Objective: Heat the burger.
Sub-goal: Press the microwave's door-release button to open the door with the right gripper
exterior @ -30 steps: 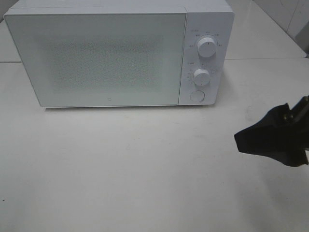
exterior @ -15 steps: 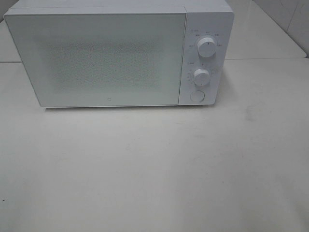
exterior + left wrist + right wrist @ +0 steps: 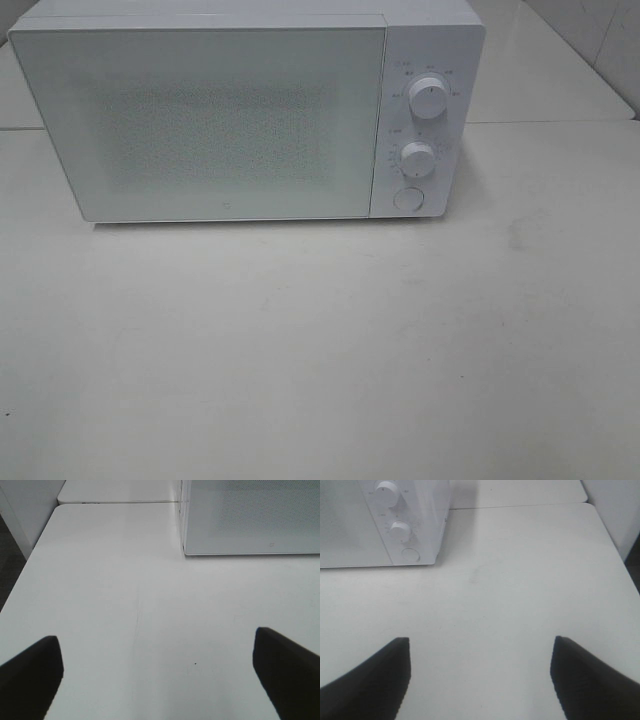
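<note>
The burger is not in view in any frame. A white microwave (image 3: 245,110) stands at the back of the white table with its door (image 3: 200,120) shut. It also shows in the left wrist view (image 3: 250,517) and the right wrist view (image 3: 380,522). It has two round knobs (image 3: 428,97) and a round button (image 3: 408,198) on its right panel. Neither gripper shows in the exterior high view. My left gripper (image 3: 157,672) is open and empty above the table. My right gripper (image 3: 480,675) is open and empty above the table.
The white table (image 3: 320,350) spreads in front of the microwave. Its left edge (image 3: 30,570) and right edge (image 3: 615,545) show in the wrist views. A second table top (image 3: 560,70) lies behind, past a seam.
My right gripper, which was at the right edge of the exterior high view one second ago, has drawn back out of that view. The microwave has not moved.
</note>
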### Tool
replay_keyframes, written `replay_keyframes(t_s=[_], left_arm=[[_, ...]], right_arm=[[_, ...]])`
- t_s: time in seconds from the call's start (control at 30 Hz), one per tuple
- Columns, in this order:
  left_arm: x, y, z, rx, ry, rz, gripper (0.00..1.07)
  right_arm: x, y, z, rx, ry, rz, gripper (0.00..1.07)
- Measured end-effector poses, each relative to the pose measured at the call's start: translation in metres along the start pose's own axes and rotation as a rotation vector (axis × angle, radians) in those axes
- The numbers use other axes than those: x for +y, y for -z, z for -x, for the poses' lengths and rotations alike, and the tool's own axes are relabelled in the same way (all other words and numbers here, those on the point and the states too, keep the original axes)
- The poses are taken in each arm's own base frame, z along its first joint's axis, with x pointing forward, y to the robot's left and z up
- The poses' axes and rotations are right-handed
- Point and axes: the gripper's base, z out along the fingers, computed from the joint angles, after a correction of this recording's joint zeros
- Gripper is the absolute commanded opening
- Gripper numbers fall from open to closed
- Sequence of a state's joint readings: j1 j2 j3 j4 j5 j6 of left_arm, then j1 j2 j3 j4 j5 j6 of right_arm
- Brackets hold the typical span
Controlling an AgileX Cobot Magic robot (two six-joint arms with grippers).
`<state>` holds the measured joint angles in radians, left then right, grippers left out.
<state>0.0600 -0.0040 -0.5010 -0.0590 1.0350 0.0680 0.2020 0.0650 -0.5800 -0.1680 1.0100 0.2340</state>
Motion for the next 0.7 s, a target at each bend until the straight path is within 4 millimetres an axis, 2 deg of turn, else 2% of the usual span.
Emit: replay_keyframes(t_s=[0.23, 0.47, 0.7], left_arm=[[0.0, 0.0, 0.0, 0.0, 0.0, 0.0, 0.98], [0.0, 0.0, 0.0, 0.0, 0.0, 0.0, 0.98], [0.0, 0.0, 0.0, 0.0, 0.0, 0.0, 0.98]], right_arm=[[-0.002, 0.011, -0.009, -0.046, -0.045, -0.068, 0.75], [-0.002, -0.004, -0.021, 0.018, -0.051, -0.101, 0.75], [-0.002, -0.005, -0.022, 0.019, -0.051, -0.102, 0.75]])
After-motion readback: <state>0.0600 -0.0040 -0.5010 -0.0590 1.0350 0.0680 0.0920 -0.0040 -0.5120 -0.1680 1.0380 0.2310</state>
